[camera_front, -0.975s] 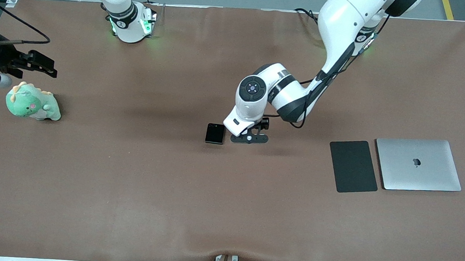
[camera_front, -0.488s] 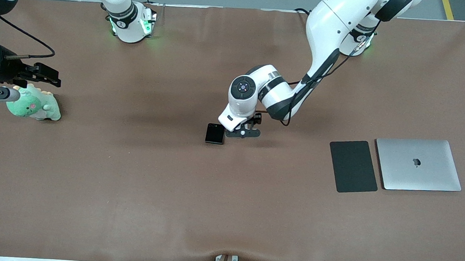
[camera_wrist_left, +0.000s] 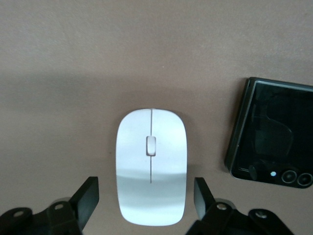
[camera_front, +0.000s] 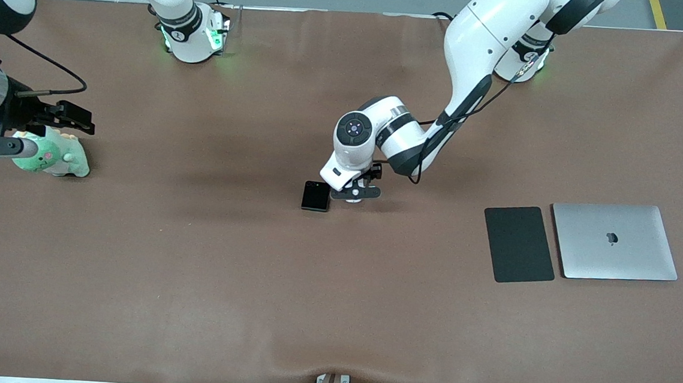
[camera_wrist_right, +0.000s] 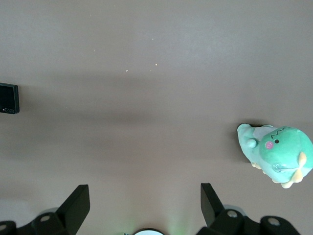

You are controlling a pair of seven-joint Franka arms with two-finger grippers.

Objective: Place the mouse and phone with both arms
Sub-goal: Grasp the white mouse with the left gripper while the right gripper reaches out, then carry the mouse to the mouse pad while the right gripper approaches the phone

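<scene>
The white mouse (camera_wrist_left: 151,166) lies on the brown table, hidden under the left hand in the front view. My left gripper (camera_front: 353,193) is low over it, open, with one finger (camera_wrist_left: 88,196) on each side of the mouse's rear end; the gripper (camera_wrist_left: 144,190) is not touching it. The black folded phone (camera_front: 316,196) lies flat right beside the mouse, toward the right arm's end, and shows in the left wrist view (camera_wrist_left: 271,152). My right gripper (camera_front: 76,117) is open and empty in the air by the green plush, and shows in its own view (camera_wrist_right: 144,192).
A green dinosaur plush (camera_front: 52,156) sits near the right arm's end of the table and shows in the right wrist view (camera_wrist_right: 279,154). A dark grey pad (camera_front: 518,244) and a closed silver laptop (camera_front: 614,242) lie side by side toward the left arm's end.
My left gripper has moved toward the phone and come down around the mouse. My right gripper has moved a little toward the table's middle, over the plush's edge.
</scene>
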